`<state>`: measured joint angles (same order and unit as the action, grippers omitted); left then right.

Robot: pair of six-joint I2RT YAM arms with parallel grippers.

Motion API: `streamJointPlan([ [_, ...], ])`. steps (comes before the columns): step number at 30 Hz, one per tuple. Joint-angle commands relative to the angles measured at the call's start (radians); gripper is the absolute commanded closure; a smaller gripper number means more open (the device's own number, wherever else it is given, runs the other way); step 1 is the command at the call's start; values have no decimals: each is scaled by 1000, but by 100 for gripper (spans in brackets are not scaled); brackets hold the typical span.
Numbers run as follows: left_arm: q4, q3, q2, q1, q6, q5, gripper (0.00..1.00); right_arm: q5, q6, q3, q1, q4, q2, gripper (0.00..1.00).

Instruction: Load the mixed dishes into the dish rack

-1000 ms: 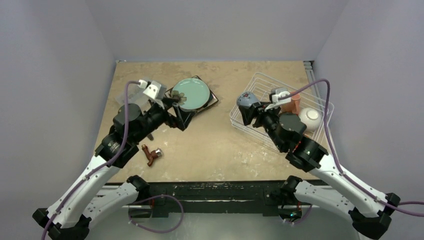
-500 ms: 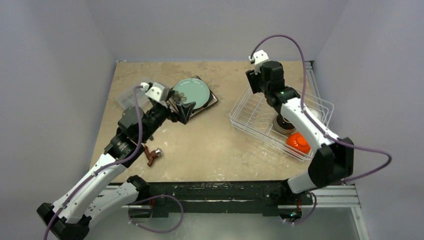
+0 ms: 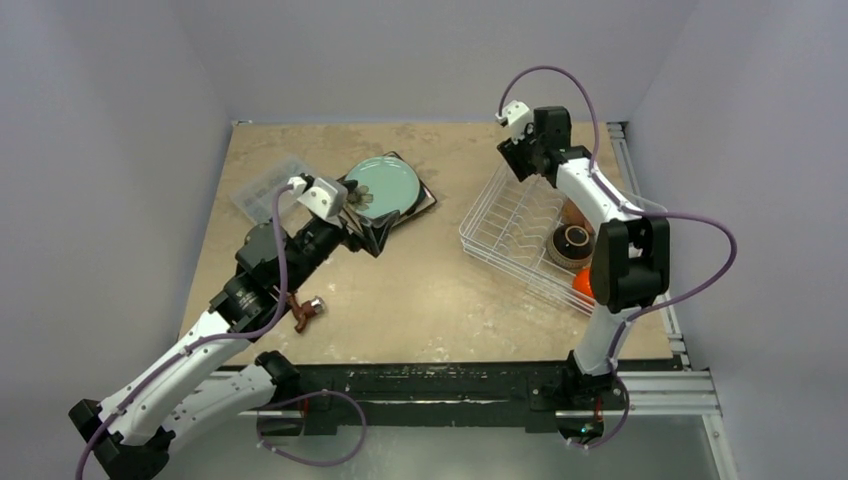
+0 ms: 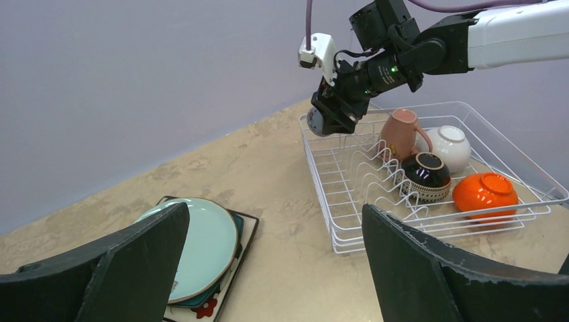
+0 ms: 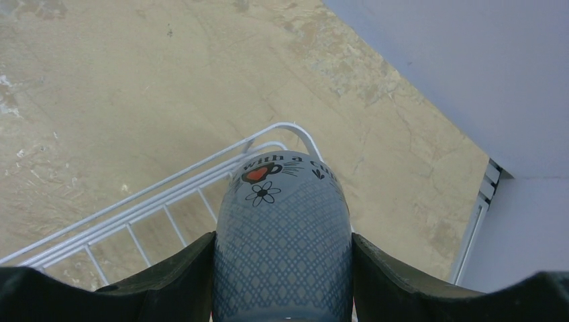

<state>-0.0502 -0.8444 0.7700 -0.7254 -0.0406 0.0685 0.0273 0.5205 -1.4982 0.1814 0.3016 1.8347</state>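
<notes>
The white wire dish rack (image 3: 500, 235) stands at the right; it holds a pink mug (image 4: 399, 133), a white bowl (image 4: 448, 146), a dark brown bowl (image 3: 572, 242) and an orange bowl (image 4: 486, 191). My right gripper (image 5: 283, 268) is shut on the pale blue mug (image 5: 282, 228) and holds it over the rack's far left corner (image 4: 321, 119). The round teal plate (image 3: 385, 185) lies on the square flower-patterned plate (image 4: 218, 298) at the table's middle left. My left gripper (image 4: 274, 215) is open and empty, just near of the plates (image 3: 368, 222).
A clear plastic compartment box (image 3: 262, 185) lies left of the plates. A small brown T-shaped object lies near the left arm. Pale grey walls close in the table on three sides; the rack's rim (image 5: 201, 168) is close to the back wall.
My right arm has swung from the rack's near side out to its far left corner, carrying the pale blue mug. My left gripper has shifted slightly by the plates.
</notes>
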Motion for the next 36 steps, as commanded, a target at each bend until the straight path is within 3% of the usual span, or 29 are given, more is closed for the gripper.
streamJointPlan([
  [1,-63,-5,0,26,-1,2,0,-84,101,-108,-10,11,19,100],
  [6,-62,-16,25,46,-18,-23,0,-80,146,-193,-17,103,99,100],
  [17,-67,-19,49,90,-68,-64,0,-108,203,-203,-26,157,163,99],
  [29,-73,-25,73,134,-113,-97,0,-95,229,-220,-25,204,201,76],
  [36,-80,-25,80,171,-156,-124,0,-60,248,-210,-6,210,221,67],
])
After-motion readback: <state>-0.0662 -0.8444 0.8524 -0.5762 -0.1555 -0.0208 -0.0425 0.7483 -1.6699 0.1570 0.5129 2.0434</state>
